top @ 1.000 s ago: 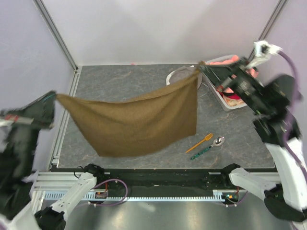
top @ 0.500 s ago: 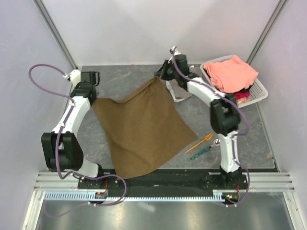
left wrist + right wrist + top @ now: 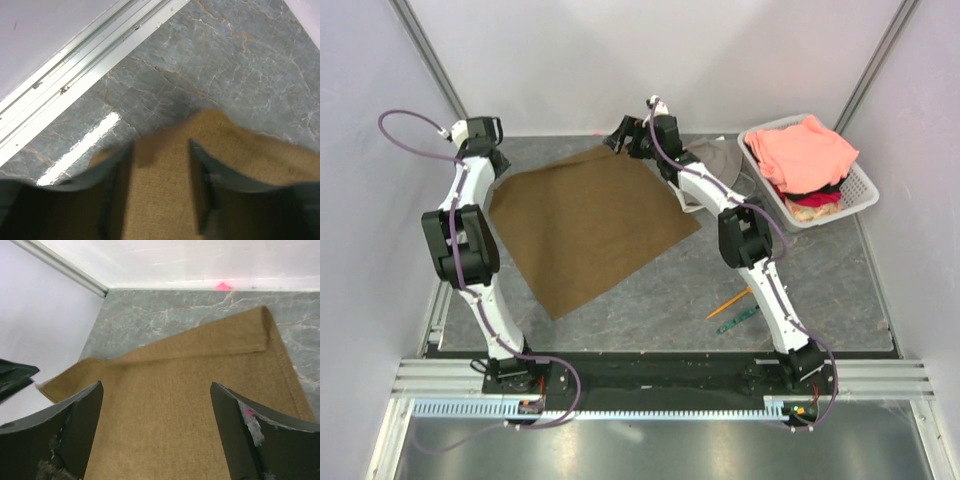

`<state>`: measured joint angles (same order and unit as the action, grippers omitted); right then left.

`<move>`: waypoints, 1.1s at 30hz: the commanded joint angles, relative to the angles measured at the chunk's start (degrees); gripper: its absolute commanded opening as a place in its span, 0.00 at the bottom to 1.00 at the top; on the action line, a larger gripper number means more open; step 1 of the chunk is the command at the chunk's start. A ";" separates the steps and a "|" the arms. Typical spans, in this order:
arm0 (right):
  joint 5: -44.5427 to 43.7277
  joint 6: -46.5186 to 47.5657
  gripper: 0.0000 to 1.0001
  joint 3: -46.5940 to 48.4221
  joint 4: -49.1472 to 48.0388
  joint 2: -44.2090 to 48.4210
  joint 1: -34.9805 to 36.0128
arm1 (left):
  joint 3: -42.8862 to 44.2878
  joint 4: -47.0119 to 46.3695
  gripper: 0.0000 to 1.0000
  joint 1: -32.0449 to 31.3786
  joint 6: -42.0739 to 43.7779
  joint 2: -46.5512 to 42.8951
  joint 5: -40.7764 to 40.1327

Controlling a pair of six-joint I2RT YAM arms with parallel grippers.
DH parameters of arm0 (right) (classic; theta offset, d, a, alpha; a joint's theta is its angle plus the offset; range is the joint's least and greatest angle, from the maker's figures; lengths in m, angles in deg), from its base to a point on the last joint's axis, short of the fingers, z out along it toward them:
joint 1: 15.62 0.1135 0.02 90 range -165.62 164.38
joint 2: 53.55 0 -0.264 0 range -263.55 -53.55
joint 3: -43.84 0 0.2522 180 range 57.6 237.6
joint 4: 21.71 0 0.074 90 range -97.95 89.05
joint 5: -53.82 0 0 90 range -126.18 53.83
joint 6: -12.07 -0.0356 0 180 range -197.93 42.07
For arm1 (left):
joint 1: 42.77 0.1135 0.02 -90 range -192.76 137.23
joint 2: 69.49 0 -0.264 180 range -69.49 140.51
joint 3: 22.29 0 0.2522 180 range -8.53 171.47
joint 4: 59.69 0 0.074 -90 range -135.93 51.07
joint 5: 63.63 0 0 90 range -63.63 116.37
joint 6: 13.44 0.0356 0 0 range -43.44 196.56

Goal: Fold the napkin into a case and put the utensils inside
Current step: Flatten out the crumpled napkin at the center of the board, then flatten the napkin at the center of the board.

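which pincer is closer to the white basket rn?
Right. The right pincer sits over the napkin's far right corner, left of the white basket; the left pincer is over the napkin's far left corner, farther away.

Brown napkin (image 3: 585,225), orange fork (image 3: 728,304), green-and-dark patterned utensil (image 3: 738,320), salmon-pink clothes (image 3: 805,150), white basket (image 3: 861,178).

Brown napkin (image 3: 585,225) lies spread mostly flat, far corners beneath left tool (image 3: 160,150) and right tool (image 3: 156,390); orange fork (image 3: 730,303) and green utensil (image 3: 738,320) lie well apart from both.
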<state>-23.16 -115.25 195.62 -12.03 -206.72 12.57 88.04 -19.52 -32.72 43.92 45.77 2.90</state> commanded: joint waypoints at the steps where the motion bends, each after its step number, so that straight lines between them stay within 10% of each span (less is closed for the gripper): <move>1: -5.89 6.28 0.98 -5.68 3.28 10.23 0.64 | 4.77 7.49 0.66 0.59 0.13 -3.19 -0.44; 11: -9.32 8.76 0.91 -34.90 14.45 28.70 1.52 | -23.25 1.03 0.56 -6.23 -6.12 -23.93 27.75; 20: -10.64 10.42 0.83 -51.08 14.18 33.28 4.24 | -41.10 -5.75 0.51 -24.53 -10.06 -25.35 30.57; 33: -15.39 9.28 0.80 -74.89 13.31 45.40 8.11 | -61.14 -4.36 0.55 -25.34 -19.74 -34.92 32.60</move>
<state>-36.43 -105.56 128.01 -1.97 -165.52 20.08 32.42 -25.68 -57.94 29.21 14.62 33.85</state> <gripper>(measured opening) 0.796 0.543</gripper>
